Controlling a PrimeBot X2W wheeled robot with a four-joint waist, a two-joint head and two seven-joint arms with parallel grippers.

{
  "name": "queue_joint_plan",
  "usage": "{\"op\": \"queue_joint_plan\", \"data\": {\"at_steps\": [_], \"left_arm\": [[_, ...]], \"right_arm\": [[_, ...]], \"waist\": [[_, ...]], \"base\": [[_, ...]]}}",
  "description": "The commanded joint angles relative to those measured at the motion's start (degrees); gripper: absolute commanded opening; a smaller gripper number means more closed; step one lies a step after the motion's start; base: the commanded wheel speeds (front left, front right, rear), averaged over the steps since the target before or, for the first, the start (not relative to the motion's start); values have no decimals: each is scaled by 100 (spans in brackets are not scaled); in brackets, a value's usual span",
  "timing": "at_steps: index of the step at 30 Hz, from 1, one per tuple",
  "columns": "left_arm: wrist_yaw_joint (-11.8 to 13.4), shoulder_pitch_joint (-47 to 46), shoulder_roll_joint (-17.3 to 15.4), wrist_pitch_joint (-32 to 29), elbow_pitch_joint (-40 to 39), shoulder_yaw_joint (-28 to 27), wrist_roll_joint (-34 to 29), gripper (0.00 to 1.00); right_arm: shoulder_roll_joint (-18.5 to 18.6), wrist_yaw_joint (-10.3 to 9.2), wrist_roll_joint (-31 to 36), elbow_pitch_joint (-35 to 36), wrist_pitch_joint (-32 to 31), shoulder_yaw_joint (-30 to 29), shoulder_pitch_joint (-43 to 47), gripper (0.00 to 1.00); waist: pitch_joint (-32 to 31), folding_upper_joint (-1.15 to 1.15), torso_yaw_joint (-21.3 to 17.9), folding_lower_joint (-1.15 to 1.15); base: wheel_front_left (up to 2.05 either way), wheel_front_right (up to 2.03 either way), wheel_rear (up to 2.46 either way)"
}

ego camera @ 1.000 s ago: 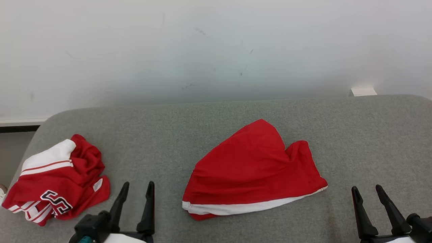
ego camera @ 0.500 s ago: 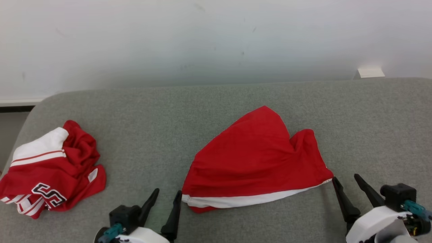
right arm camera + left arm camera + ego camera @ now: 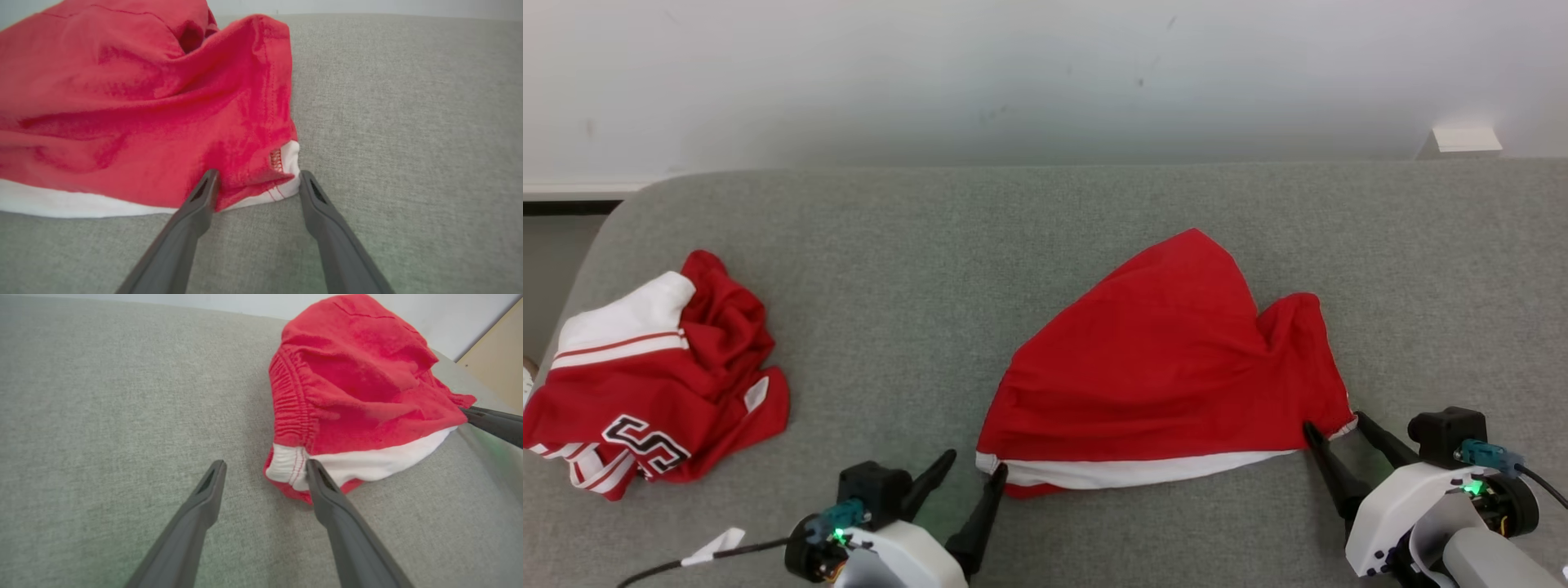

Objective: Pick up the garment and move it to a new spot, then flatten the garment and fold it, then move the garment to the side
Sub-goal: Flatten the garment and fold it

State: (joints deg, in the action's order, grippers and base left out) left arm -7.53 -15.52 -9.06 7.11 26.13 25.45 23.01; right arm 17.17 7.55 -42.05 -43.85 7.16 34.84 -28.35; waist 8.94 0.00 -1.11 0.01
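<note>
The garment (image 3: 1168,367) is a pair of red shorts with a white band along the near edge, lying spread on the grey cushion (image 3: 890,269). My left gripper (image 3: 976,461) is open at its near left corner. In the left wrist view, the right finger of that gripper (image 3: 265,463) touches the white waistband corner of the garment (image 3: 359,388), and the left finger rests on bare cushion. My right gripper (image 3: 1334,422) is open, and in the right wrist view this gripper (image 3: 257,175) has the garment's (image 3: 143,102) near right corner between its fingers.
A second red and white garment (image 3: 654,384) with a black-and-white number lies crumpled at the cushion's left end. A white wall stands behind the cushion, with a small white block (image 3: 1466,139) at the back right. Bare cushion lies between the two garments.
Both grippers have moved down and inward to the garment's two near corners. The head camera has shifted, so the whole picture sits differently. The garment itself lies as before.
</note>
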Motion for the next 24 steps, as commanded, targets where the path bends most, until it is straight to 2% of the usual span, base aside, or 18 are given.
{"op": "queue_joint_plan", "data": {"at_steps": [1,5,7,8,10,11,12,13,18,24], "left_arm": [[13,-111,-86,-38,10,136,137,100],[13,-271,-265,-16,47,441,378,100],[12,-329,-282,52,49,558,516,100],[12,-346,-302,71,55,607,555,100],[12,-396,-360,144,81,684,617,71],[12,-416,-379,182,93,729,666,44],[12,-433,-386,227,99,773,688,24],[12,-443,-390,260,110,818,735,0],[12,-472,-445,388,194,975,904,0],[12,-381,-501,527,125,992,1043,0]], "right_arm": [[27,-12,-113,-87,46,121,-113,100],[-10,-11,-406,-261,129,487,-254,98],[-22,-11,-558,-340,170,652,-298,55],[-27,-11,-629,-372,196,730,-321,43],[-26,-11,-754,-434,249,865,-367,25],[-29,-11,-821,-454,261,930,-377,0],[-28,-11,-891,-483,290,996,-388,0],[-20,-11,-959,-515,316,1062,-399,0],[99,-12,-1271,-532,530,1236,-414,0],[289,-12,-1818,-38,713,1189,-281,0]], "waist": [[48,0,15,-1],[120,0,-9,-1],[140,0,-26,-1],[148,0,-32,-1],[155,0,-44,-1],[153,0,-51,-1],[143,0,-57,-1],[126,0,-61,-1],[-43,0,-61,-1],[-296,0,-59,-1]], "base": [[0,0,0],[0,0,0],[0,0,0],[0,0,0],[0,0,0],[0,0,0],[0,0,0],[0,0,0],[0,0,0],[0,0,0]]}}
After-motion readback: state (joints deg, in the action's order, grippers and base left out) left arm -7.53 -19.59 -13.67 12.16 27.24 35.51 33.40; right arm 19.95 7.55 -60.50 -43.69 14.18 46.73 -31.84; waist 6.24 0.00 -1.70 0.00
